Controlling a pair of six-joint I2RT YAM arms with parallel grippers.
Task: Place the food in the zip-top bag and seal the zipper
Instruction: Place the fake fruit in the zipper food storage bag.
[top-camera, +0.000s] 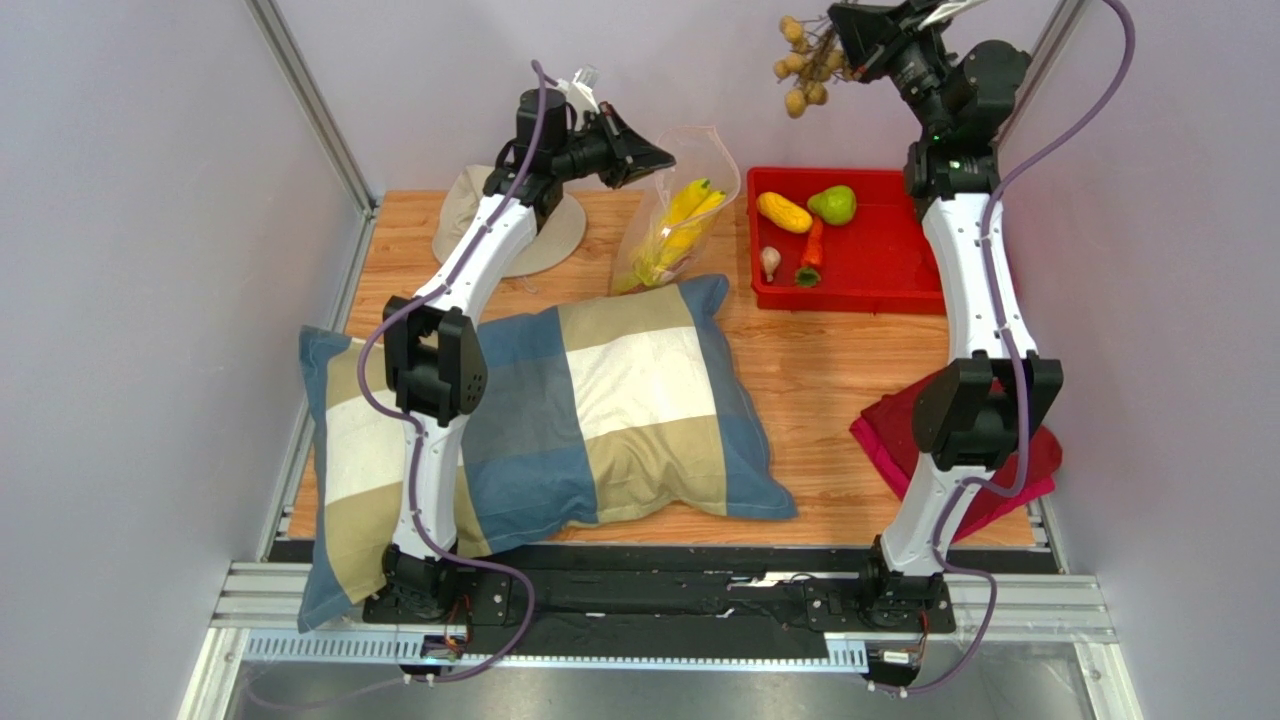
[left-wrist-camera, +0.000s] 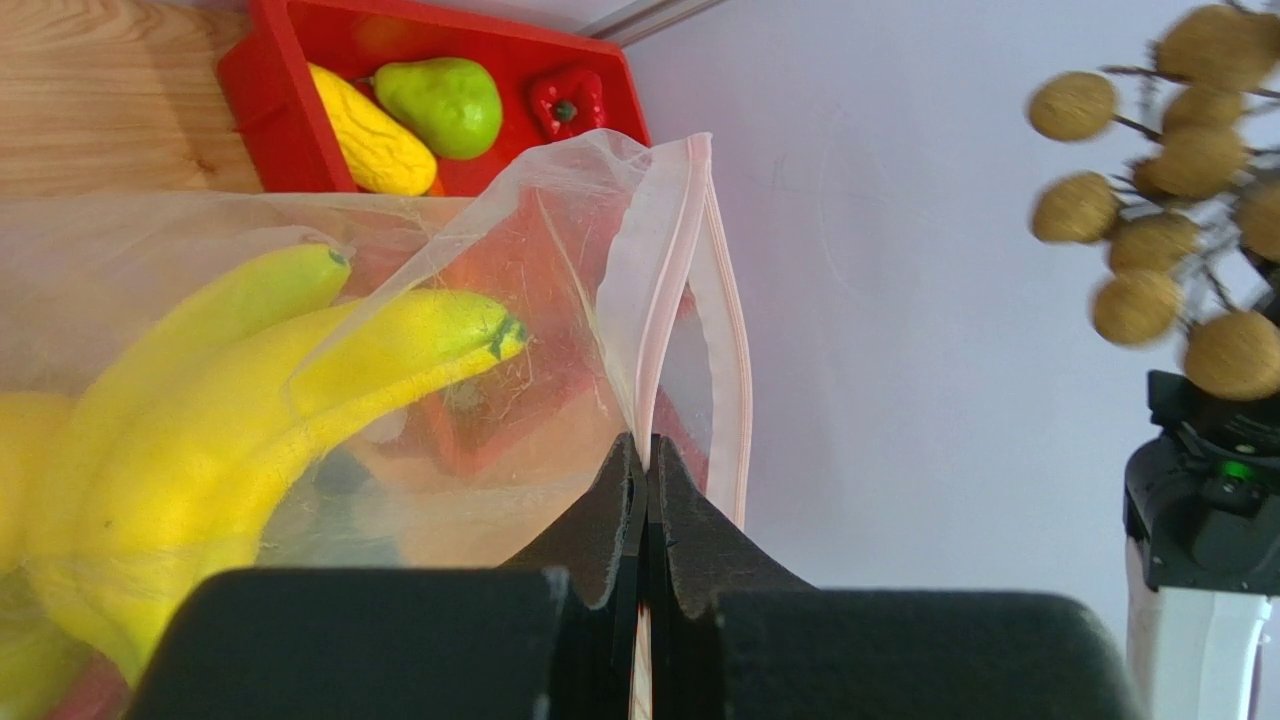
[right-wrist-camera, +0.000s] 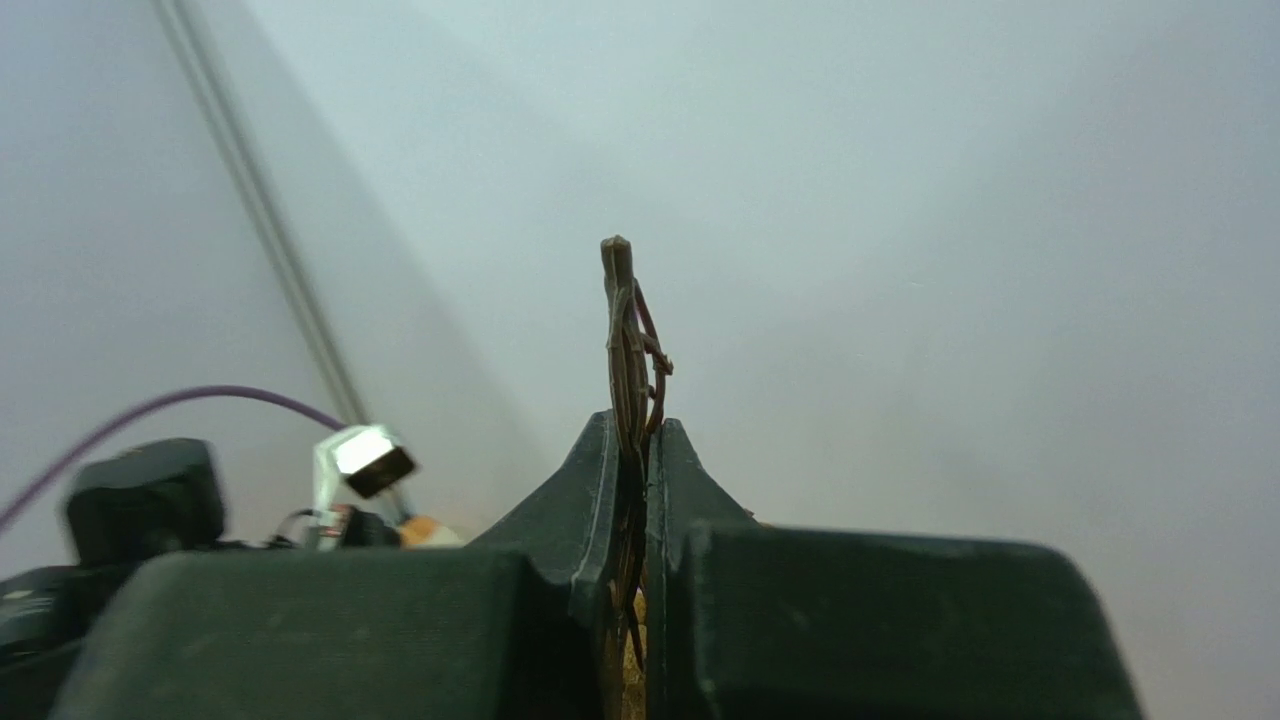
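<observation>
Left hand (left-wrist-camera: 646, 465) closed, pinching the zip-top bag (left-wrist-camera: 579, 240) at its mouth beside the zipper (left-wrist-camera: 732, 345); bag raised at the far edge of the worktop (top-camera: 819, 420), bananas (left-wrist-camera: 226, 405) inside. Right hand (right-wrist-camera: 634, 450) closed on the stem of the tan bunch (top-camera: 804, 68), above the far right corner

- With the left arm (top-camera: 451, 308): stretched far forward, elbow bent.
- At the left gripper (left-wrist-camera: 646, 450): clamped tight on the mouth of the zip-top bag (left-wrist-camera: 556, 270).
- With the right arm (top-camera: 984, 285): raised high, far back.
- At the right gripper (right-wrist-camera: 639, 432): pinched shut on the stem of the tan bunch (top-camera: 801, 68).
</observation>
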